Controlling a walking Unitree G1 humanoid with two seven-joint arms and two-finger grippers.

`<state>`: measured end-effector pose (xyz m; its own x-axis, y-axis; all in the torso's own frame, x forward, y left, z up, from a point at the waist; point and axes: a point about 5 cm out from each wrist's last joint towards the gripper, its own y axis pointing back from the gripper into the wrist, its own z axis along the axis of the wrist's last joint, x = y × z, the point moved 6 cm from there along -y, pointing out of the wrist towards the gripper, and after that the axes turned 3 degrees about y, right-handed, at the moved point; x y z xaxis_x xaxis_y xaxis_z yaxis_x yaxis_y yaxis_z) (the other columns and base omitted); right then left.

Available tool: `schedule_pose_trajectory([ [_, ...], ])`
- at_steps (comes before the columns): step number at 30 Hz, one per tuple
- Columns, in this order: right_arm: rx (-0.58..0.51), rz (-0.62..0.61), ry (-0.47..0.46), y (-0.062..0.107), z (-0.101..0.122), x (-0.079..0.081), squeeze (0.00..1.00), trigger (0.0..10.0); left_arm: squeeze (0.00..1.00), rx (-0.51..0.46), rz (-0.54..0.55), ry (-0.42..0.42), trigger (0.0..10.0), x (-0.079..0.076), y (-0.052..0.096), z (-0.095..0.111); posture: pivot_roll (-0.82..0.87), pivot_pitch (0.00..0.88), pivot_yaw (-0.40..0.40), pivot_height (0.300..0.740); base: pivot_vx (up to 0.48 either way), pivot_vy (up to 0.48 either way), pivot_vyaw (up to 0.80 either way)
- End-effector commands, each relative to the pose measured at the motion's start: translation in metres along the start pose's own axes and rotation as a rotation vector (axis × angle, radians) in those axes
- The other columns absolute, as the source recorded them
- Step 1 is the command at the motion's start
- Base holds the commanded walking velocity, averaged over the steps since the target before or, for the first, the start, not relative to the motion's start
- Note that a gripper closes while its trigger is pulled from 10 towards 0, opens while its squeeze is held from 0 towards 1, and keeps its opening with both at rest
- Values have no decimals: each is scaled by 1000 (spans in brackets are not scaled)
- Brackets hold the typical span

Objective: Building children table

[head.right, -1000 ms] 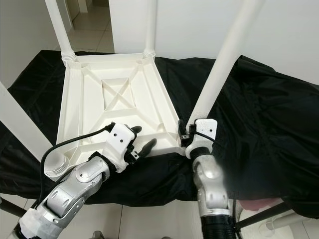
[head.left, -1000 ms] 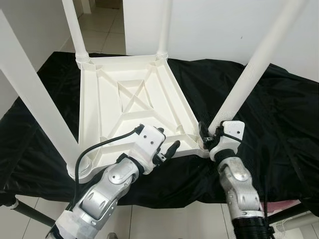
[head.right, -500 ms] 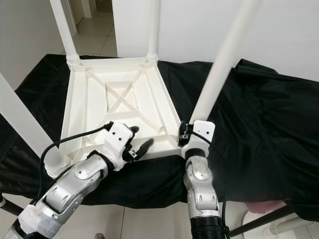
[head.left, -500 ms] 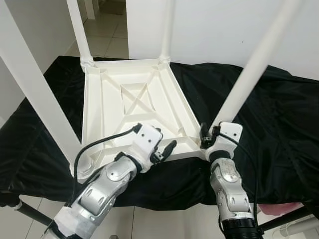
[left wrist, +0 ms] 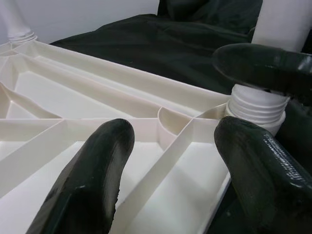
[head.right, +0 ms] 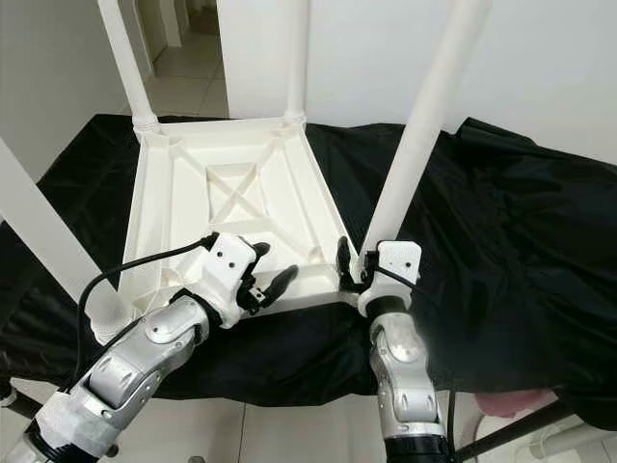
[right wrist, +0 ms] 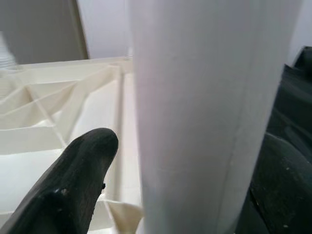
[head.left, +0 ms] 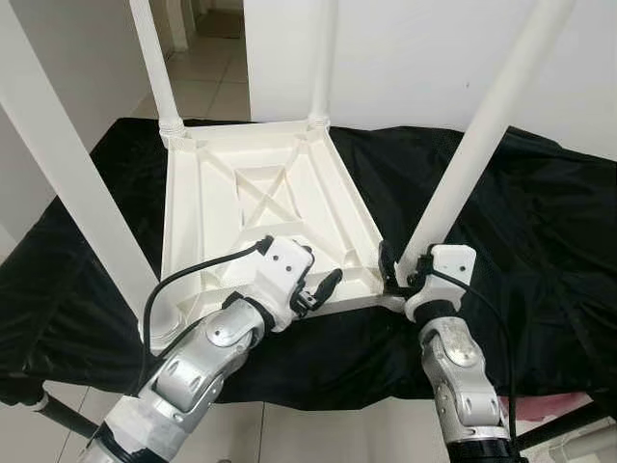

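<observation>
A white plastic children's table point(head.left: 260, 193) lies upside down on a black cloth point(head.left: 540, 222), with its legs pointing up. My right gripper point(head.left: 410, 272) is open and straddles the base of the near right leg point(head.left: 472, 145). One of its fingers point(right wrist: 83, 180) stands a small gap off the leg, and the other is on the far side. My left gripper point(head.right: 273, 264) is open over the ribbed underside by the near edge, holding nothing. In the left wrist view, the leg's threaded collar point(left wrist: 256, 109) sits in the corner socket just past the fingertips.
The near left leg point(head.left: 67, 164) rises close by my left arm. Two far legs point(head.left: 154, 58) point(head.left: 321, 58) stand at the back corners. A white wall is behind, and a tiled floor point(head.left: 207, 68) leads through a doorway at the back left. The cloth-covered surface ends just before me.
The whole view has shifted a little. My right gripper's visible finger now stands farther off the leg base than before. The left gripper keeps its place over the near edge.
</observation>
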<state>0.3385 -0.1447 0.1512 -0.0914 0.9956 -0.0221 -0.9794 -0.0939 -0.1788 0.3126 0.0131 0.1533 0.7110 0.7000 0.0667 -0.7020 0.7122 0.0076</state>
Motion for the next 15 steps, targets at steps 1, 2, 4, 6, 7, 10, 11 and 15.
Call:
schedule_pose_trajectory([
  [1,-28,106,-19,3,3,9,0,10000,0,14,-206,-6,10000,-24,4,-2,-30,0,-34,740,0,0,0],
  [2,-32,124,-24,4,3,11,0,10000,0,14,-206,-7,10000,-24,4,-2,-30,0,-34,740,0,0,0],
  [4,-32,149,-7,3,3,10,0,10000,0,13,-204,-8,10000,-24,4,-2,-26,0,-38,740,0,0,0],
  [6,-34,157,10,3,4,8,0,10000,0,12,-203,-7,10000,-23,4,-2,-26,0,-38,740,0,0,0],
  [7,-28,168,6,2,3,7,0,10000,0,12,-202,-8,10000,-23,3,-2,-24,0,-39,740,0,0,0],
  [10,-4,269,28,-1,-2,3,0,10000,0,8,-202,-17,10000,-23,2,-1,-25,0,-33,740,0,0,0],
  [11,8,316,59,-4,-5,-1,0,10000,0,6,-202,-19,10000,-23,0,0,-26,0,-32,740,0,0,0],
  [15,26,385,64,-8,-6,-5,0,10000,0,0,-204,-21,10000,-22,-2,2,-29,0,-32,740,0,0,0],
])
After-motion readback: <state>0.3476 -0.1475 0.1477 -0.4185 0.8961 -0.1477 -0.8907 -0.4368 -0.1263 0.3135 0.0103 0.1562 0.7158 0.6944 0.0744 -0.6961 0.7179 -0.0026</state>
